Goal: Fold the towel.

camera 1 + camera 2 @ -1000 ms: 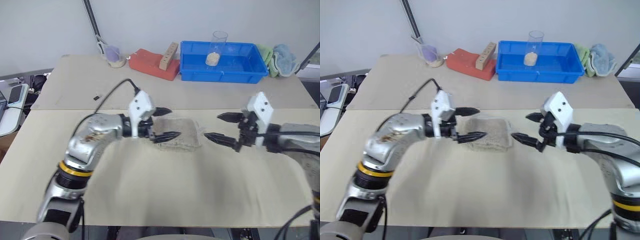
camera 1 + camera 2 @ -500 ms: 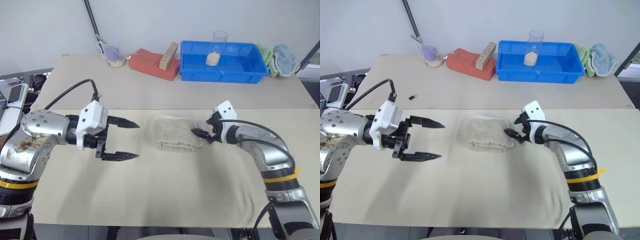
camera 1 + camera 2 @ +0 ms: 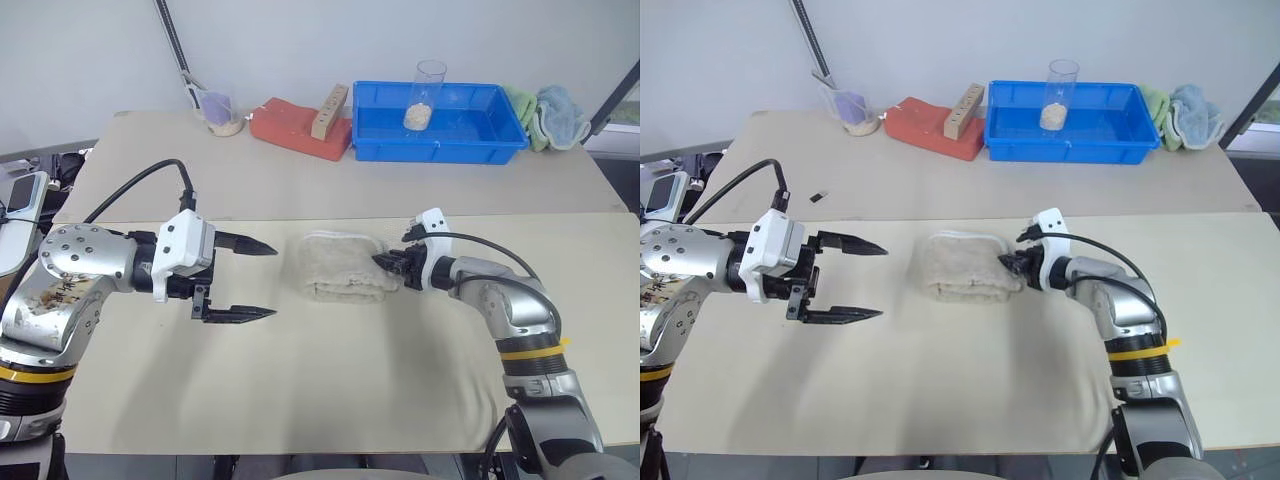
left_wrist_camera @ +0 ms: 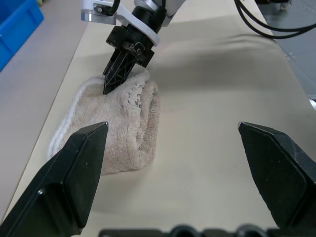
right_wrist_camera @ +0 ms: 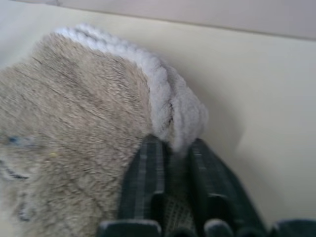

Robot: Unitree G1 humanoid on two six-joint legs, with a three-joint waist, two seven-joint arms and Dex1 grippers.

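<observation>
A: Towel [image 3: 342, 267] — we see it folded into a thick little bundle on the near table [image 3: 330, 390], about midway between our two arms. Its white edging runs along the far and right sides.

B: And the right gripper [image 3: 389, 264]?

A: We have it at the towel's right edge, fingers pressed together on the white-edged corner. In the right wrist view the two dark fingers [image 5: 145, 182] pinch a fold of the edging between them.

B: The left gripper [image 3: 259, 281]?

A: Spread wide, hovering to the left of the towel, apart from it, tips pointing right toward it. Nothing sits between its fingers.

B: What do we have farther out?

A: On the far table [image 3: 150, 165], a blue bin [image 3: 438, 125] with a clear cup [image 3: 425, 92] standing in it. Left of the bin lies a red block [image 3: 297, 128] with a wooden piece [image 3: 329, 111] resting on it, and farther left a small container [image 3: 218, 108]. Right of the bin we see the green and light-blue cloths [image 3: 546, 103] bunched together. A small dark thing [image 3: 817, 196] lies on the far table, left of the towel.
</observation>
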